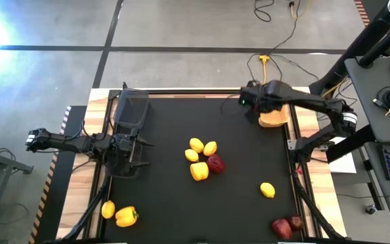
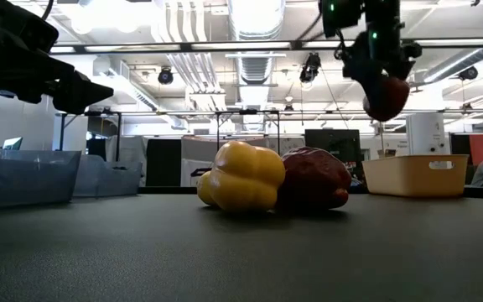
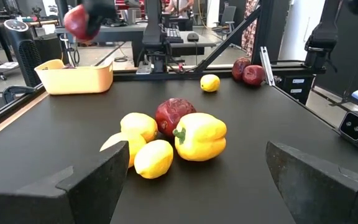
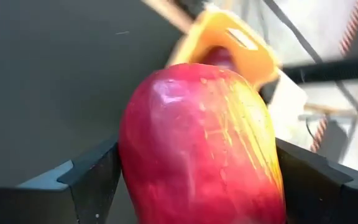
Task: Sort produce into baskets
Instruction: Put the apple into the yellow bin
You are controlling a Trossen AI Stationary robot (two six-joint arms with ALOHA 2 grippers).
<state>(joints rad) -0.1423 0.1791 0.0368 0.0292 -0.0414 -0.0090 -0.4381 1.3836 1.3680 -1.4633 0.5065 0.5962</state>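
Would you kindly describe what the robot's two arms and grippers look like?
Both arms are dark, slim, jointed links with black cabling. The left gripper and right gripper have broad, flat, matte black fingers. A small green light shows on the right arm.

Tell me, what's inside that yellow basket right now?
From above, the right tool and arm cover most of the yellow basket. The right wrist view shows something reddish inside, mostly hidden behind the red fruit the tool holds. The rest cannot be seen.
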